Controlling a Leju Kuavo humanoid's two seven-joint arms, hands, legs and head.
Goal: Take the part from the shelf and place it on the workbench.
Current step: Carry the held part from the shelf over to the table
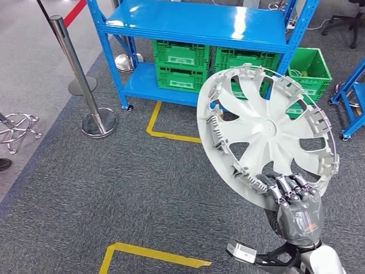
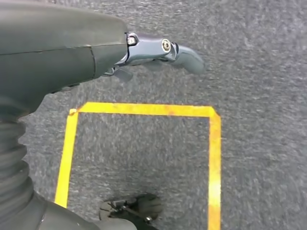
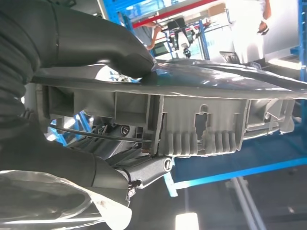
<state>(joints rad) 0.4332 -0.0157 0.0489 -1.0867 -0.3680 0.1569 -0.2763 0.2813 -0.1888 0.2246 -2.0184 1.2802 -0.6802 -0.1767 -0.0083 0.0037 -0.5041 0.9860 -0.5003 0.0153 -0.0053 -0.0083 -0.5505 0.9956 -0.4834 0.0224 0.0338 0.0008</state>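
Head view: right hand around hubcap rim.

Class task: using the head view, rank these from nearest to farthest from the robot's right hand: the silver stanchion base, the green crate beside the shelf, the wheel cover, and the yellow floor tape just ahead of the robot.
1. Wheel cover: held in the right hand.
2. Yellow floor tape: on the carpet, to the hand's left.
3. Green crate: on the floor beyond the hand, right of the shelf.
4. Stanchion base: far left.

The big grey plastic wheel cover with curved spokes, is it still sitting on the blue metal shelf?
No, the grey plastic wheel cover is held up by its lower rim in the robot's right hand, in front of the blue metal shelf.
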